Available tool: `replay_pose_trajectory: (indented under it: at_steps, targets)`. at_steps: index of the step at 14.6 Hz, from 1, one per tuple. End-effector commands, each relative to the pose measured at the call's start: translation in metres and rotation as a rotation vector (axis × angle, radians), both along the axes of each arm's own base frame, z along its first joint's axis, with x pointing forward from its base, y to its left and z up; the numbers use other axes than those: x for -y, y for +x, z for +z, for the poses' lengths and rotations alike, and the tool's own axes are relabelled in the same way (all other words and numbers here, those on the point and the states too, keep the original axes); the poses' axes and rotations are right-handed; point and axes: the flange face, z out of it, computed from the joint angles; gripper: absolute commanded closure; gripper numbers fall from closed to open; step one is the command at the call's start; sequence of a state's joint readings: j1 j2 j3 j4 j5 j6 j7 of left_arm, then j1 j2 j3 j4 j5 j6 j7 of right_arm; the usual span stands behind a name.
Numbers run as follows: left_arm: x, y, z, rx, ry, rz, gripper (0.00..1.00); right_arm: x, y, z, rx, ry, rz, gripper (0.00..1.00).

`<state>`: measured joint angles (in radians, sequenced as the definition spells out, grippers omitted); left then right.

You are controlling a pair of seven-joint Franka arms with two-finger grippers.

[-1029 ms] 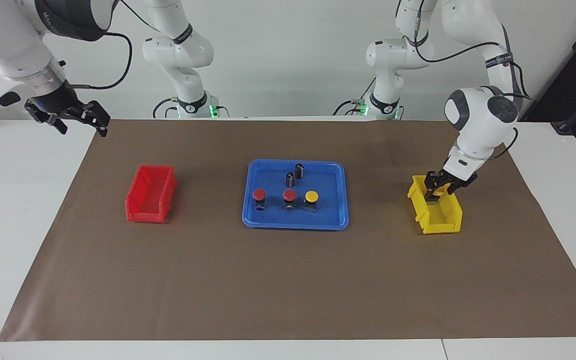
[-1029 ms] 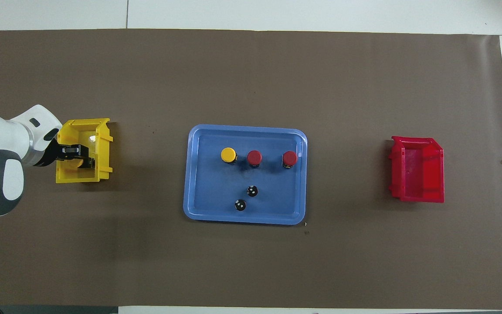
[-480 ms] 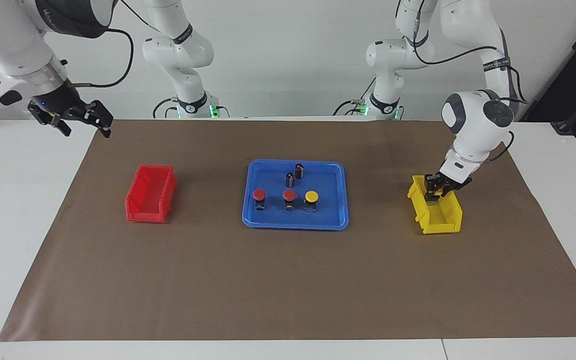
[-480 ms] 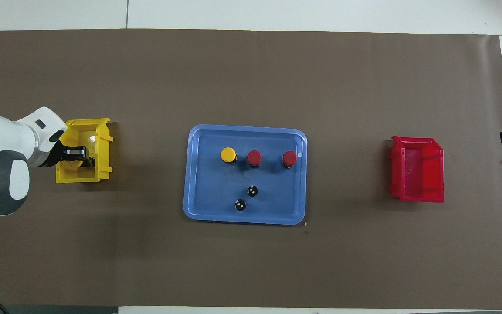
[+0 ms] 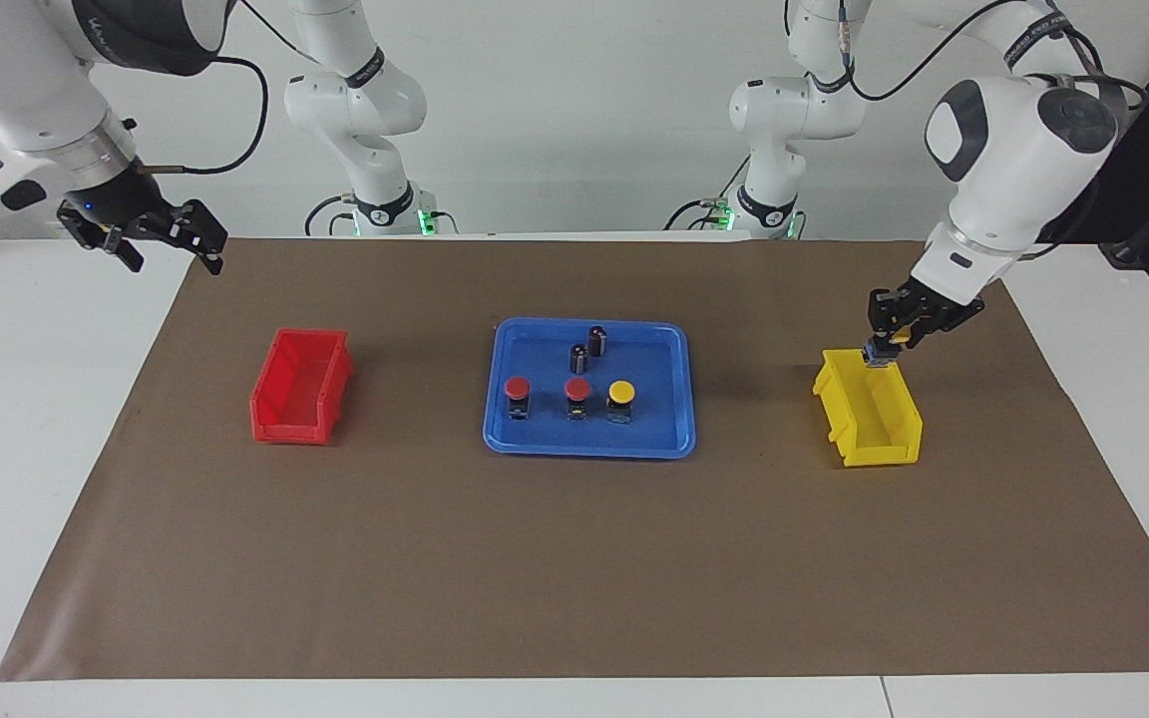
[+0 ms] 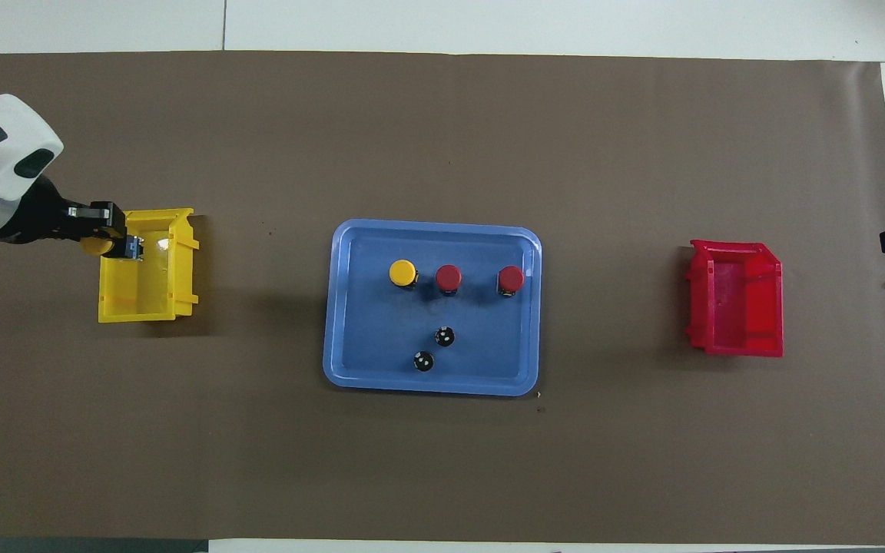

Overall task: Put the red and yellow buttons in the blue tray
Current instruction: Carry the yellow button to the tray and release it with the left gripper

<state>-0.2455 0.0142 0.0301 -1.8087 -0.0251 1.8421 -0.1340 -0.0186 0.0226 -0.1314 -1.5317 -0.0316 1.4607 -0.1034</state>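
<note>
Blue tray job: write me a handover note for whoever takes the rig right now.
Left end effector: shut on a yellow button, raised over the yellow bin.
Right end effector: open, empty, waiting over the table edge at its own end, near the red bin.
Blue tray: holds two red buttons, one yellow button and two dark cylinders.
Done: three buttons in the tray.
Left: carry the held button to the tray and release it.

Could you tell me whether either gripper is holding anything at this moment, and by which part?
The left gripper, raised over the yellow bin, holds a yellow button; where on it the fingers close cannot be told. The right gripper waits open, holding nothing.
</note>
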Motion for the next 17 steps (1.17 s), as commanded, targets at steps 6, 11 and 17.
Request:
replay_pose_trajectory:
  at_steps: [6, 11, 17]
  targets:
    - [0.155, -0.015, -0.104, -0.002, -0.031, 0.022, 0.99, -0.003, -0.005, -0.001, 0.007, 0.015, -0.001, 0.0]
    - [0.202, -0.025, -0.135, 0.007, -0.053, 0.044, 0.99, -0.003, -0.005, -0.001, 0.007, 0.016, -0.001, 0.0]
    - [0.22, -0.029, -0.159, 0.001, -0.047, 0.037, 0.99, -0.003, -0.005, 0.0, 0.009, 0.016, -0.001, 0.0]
